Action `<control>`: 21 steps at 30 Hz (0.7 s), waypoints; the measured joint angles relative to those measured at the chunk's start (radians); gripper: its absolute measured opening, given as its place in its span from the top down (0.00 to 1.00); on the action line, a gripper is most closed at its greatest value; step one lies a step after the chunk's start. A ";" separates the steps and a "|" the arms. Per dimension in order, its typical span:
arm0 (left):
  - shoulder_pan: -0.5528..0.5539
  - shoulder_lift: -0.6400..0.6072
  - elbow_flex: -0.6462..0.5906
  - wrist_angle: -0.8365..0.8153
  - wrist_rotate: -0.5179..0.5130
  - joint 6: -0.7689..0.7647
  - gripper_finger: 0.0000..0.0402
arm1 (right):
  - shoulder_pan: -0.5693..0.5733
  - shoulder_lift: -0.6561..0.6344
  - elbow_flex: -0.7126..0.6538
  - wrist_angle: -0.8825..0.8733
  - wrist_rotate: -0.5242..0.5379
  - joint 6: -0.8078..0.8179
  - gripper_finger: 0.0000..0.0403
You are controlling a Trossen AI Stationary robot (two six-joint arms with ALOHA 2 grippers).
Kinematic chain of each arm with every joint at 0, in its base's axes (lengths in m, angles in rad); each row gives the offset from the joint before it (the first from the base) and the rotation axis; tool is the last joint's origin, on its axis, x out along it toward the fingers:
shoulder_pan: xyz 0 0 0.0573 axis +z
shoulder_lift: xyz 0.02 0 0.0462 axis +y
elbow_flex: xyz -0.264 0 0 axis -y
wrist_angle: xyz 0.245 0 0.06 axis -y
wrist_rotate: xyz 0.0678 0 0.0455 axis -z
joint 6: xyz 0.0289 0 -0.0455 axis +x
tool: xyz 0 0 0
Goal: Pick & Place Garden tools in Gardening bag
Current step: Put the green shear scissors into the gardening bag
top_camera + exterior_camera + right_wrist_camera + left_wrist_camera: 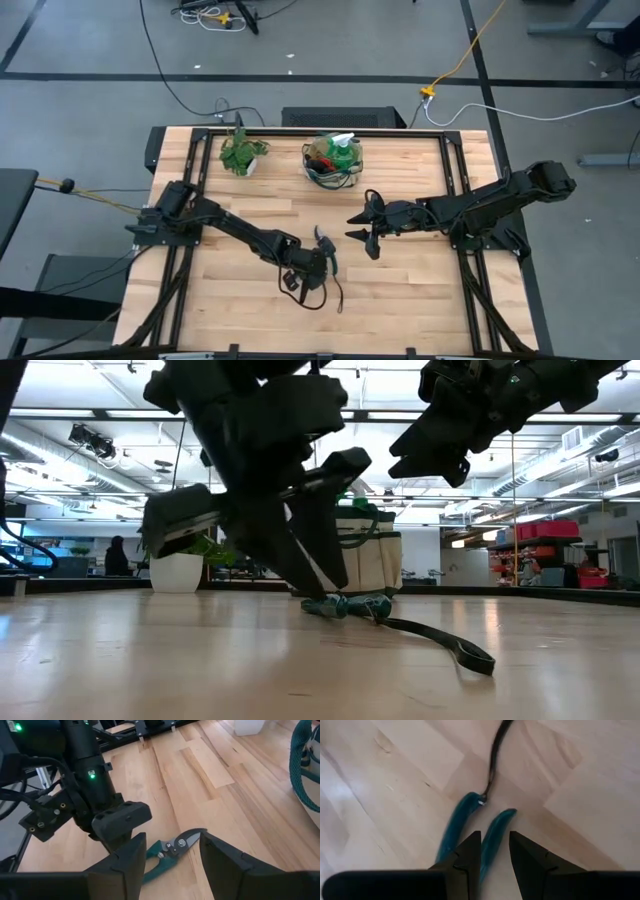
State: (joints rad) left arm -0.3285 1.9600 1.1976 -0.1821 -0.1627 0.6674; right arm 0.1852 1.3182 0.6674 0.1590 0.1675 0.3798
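We find the pruning shears point(172, 851) flat on the table's point(420, 300) near centre. They look rigid, slim and smooth-handled. Our left gripper point(495, 851), partly open, straddles one handle; the right gripper point(362, 224) waits open nearby.

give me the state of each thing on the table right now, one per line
pruning shears: lying flat on the table, blades shut, teal handles apart, dark strap trailing
left gripper: down over the shears, fingers either side of one handle
right gripper: open, empty, hovering above the table
gardening bag: upright at the far edge, spray bottle standing inside
potted plant: upright, left of the bag
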 joint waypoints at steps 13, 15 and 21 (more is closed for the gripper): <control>0.046 0.043 0.002 0.032 0.046 0.036 0.73 | 0.000 0.000 0.000 0.002 0.000 -0.001 0.54; 0.051 0.043 0.001 0.036 0.049 0.035 0.73 | 0.000 0.000 0.000 0.003 0.000 -0.001 0.54; 0.068 0.045 0.001 0.051 0.062 0.001 0.78 | 0.000 0.000 0.000 0.001 0.000 -0.004 0.54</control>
State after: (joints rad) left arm -0.2603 2.0048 1.1988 -0.1314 -0.1004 0.6687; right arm 0.1852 1.3182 0.6674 0.1598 0.1677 0.3756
